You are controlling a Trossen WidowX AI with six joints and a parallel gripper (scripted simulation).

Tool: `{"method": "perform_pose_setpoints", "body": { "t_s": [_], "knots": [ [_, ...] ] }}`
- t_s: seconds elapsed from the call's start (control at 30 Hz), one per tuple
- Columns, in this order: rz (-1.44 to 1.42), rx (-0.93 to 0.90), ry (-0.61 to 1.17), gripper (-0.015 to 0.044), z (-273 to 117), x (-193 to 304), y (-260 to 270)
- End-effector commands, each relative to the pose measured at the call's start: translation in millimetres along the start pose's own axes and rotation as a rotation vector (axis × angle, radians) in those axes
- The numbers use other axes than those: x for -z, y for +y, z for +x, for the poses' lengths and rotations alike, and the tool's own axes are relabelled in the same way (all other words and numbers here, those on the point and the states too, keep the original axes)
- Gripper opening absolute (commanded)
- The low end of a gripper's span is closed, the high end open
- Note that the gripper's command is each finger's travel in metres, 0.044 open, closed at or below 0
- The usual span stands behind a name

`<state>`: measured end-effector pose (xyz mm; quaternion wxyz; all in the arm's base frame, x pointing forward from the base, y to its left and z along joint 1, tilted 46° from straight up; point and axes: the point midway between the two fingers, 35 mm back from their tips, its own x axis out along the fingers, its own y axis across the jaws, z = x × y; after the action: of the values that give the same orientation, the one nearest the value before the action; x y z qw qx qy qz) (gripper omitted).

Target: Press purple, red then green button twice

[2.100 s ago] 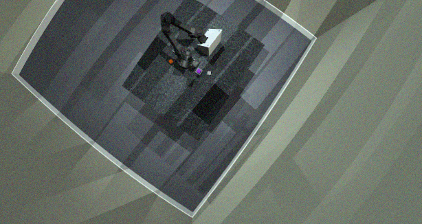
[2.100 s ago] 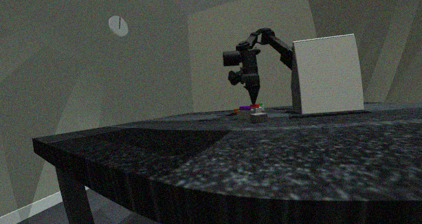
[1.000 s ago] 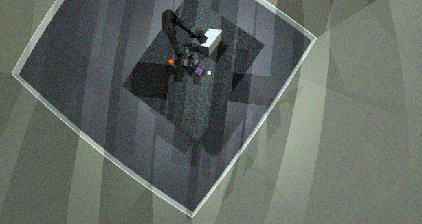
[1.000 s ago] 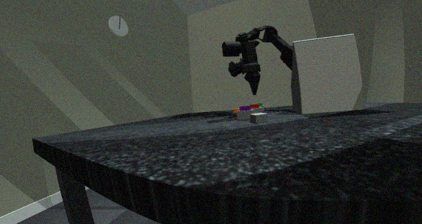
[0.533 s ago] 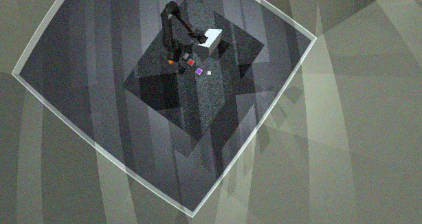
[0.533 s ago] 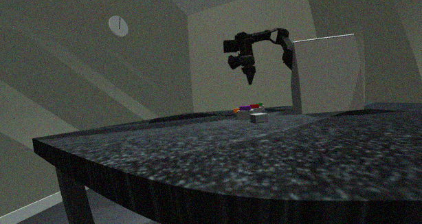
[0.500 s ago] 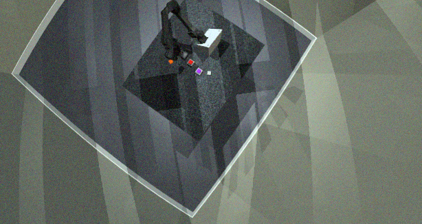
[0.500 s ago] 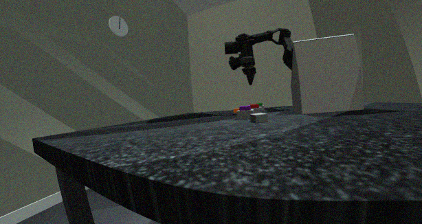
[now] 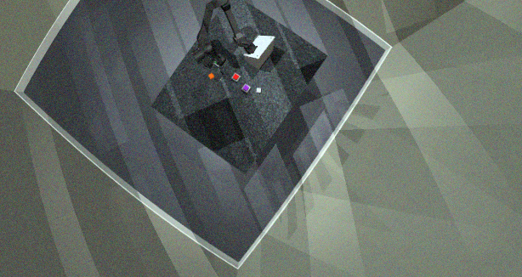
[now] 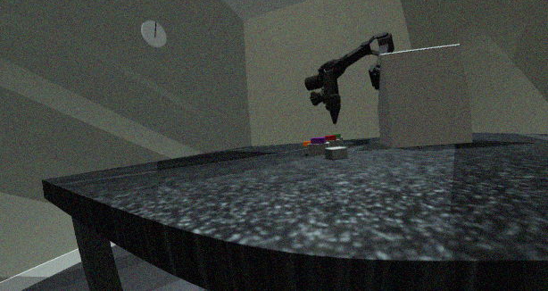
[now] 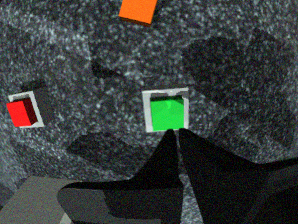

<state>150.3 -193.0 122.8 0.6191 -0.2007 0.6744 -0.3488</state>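
Note:
My gripper (image 10: 335, 123) (image 11: 175, 134) is shut and holds nothing. It points down, with a gap between its tips and the buttons in the exterior view. In the wrist view its tips overlap the near edge of the green button (image 11: 167, 115) (image 10: 338, 136), which stands up from its pale base. In the top view the arm mostly hides that button. The red button (image 9: 235, 76) (image 10: 330, 137) (image 11: 20, 113) stands to the left in the wrist view. The purple button (image 9: 246, 87) (image 10: 318, 140) is beyond red and outside the wrist view. Red and purple are raised.
An orange block (image 9: 211, 76) (image 10: 306, 144) (image 11: 138, 10) lies at the top of the wrist view. A small white block (image 9: 258, 90) (image 10: 336, 153) lies beside the purple button. A tall pale box (image 9: 261, 47) (image 10: 426, 100) (image 11: 32, 200) stands beside the arm.

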Motion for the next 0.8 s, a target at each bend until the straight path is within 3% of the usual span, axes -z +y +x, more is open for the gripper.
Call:
{"method": "perform_pose_setpoints", "body": {
  "t_s": [0.0,0.77],
  "knots": [
    [-0.014,0.001,0.001,0.002,15.1,2.9,1.1],
    [-0.014,0.002,0.002,0.002,47.5,3.1,1.0]
  ]
}}
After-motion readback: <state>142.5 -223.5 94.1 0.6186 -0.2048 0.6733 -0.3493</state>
